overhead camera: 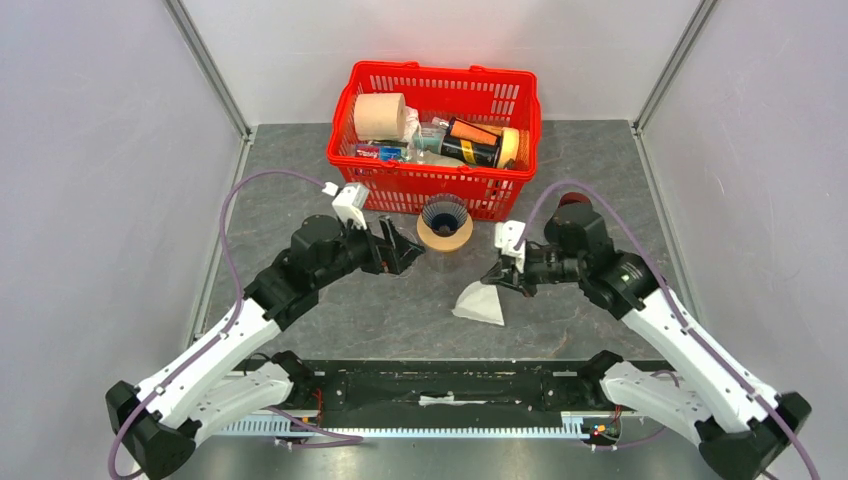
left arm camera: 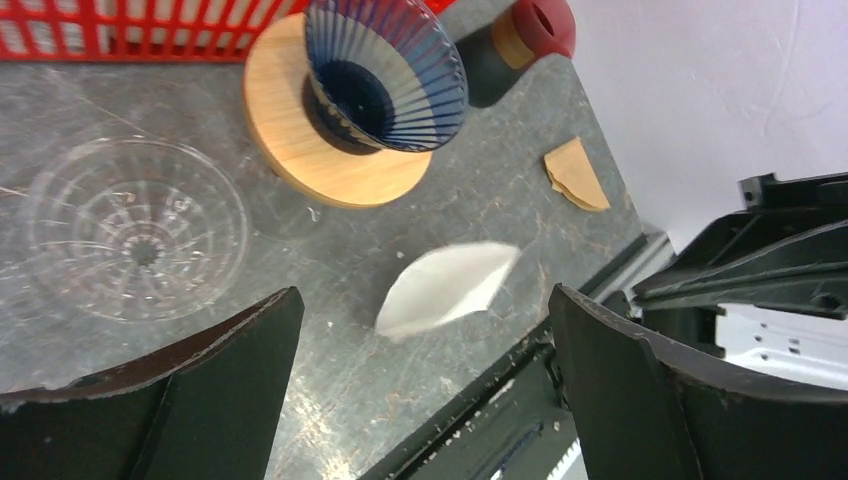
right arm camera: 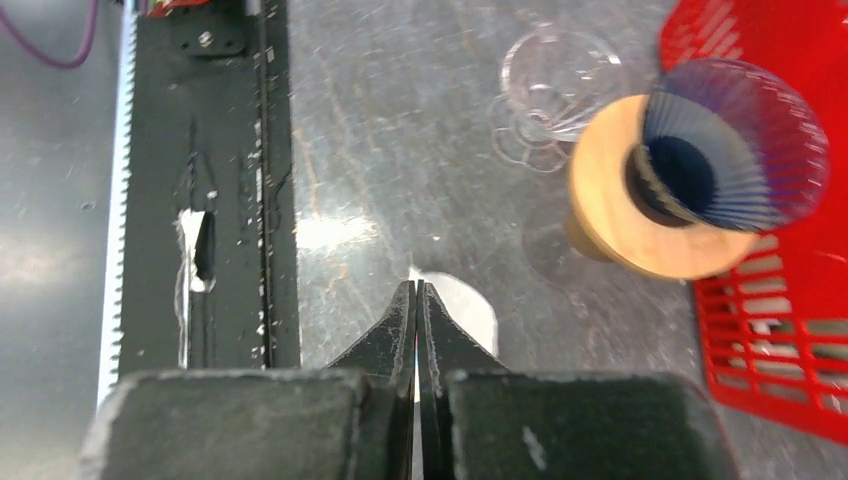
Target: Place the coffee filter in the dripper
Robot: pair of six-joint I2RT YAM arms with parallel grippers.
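You see the right tool (overhead camera: 495, 278) pinched shut above the white coffee filter (overhead camera: 480, 303) on the scuffed grey table (overhead camera: 400, 315). The left tool (left arm camera: 425, 298) is spread apart. The blue dripper (overhead camera: 445, 215) stands before the red basket (overhead camera: 437, 185), within white walls (overhead camera: 100, 150).

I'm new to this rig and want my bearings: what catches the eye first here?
The red basket crammed with goods at the back stands out first. Right in front of it sits the blue ribbed dripper, and just right of that, nearer us, the right pincer is shut above a white coffee filter.
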